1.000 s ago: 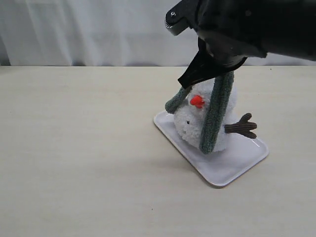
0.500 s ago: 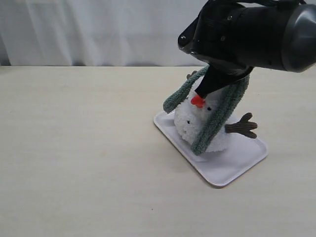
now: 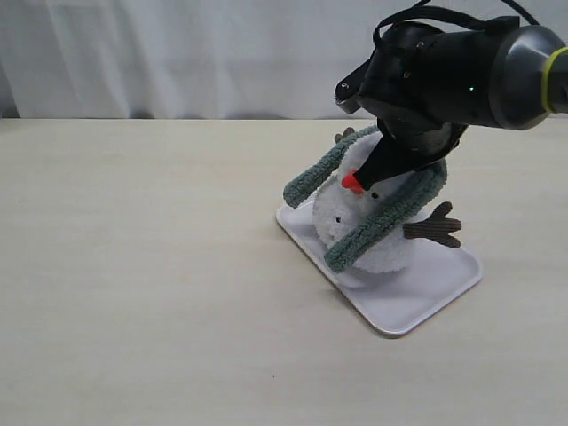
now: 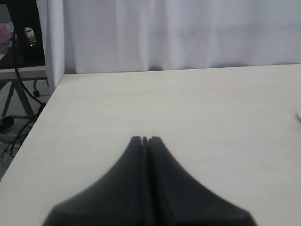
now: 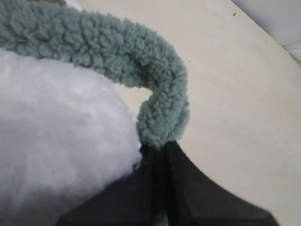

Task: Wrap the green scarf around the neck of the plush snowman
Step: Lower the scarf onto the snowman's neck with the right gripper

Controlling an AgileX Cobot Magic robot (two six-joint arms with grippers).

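**A:** On the right of the table (image 3: 133, 266), where's the plush snowman (image 3: 390, 255)?

**B:** Sitting on the white tray (image 3: 435, 293). The green scarf (image 3: 386, 217) is draped over it. One end hangs off to the left, and the other slants down across its body.

**A:** And the claws?

**B:** The right gripper (image 5: 157, 148) is pinched on the scarf beside the head. The left gripper (image 4: 145, 140) is pressed together on nothing, above the tabletop.

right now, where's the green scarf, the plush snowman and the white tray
green scarf (image 3: 383, 222), exterior view, on the strand slanting across the body
plush snowman (image 3: 330, 209), exterior view, on the white fluff below the nose
white tray (image 3: 439, 275), exterior view, on the bare surface beside the snowman
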